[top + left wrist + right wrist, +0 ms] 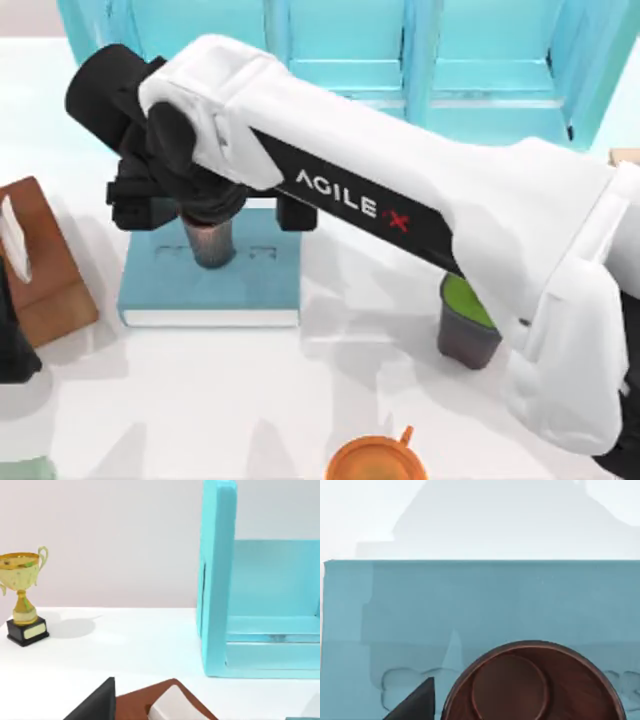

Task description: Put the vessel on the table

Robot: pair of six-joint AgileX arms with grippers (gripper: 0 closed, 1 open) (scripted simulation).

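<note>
My right gripper [205,225] hangs directly over the vessel [210,243] standing on the teal book [250,275]; I cannot tell its grip.

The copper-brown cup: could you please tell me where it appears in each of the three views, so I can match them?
Top view: the vessel stands on the teal book, left of centre, directly under the right gripper.
Left wrist view: not in it.
Right wrist view: the vessel sits at the lower edge, seen from above, dark interior showing.
Shared landmark: the teal book beneath it.
</note>
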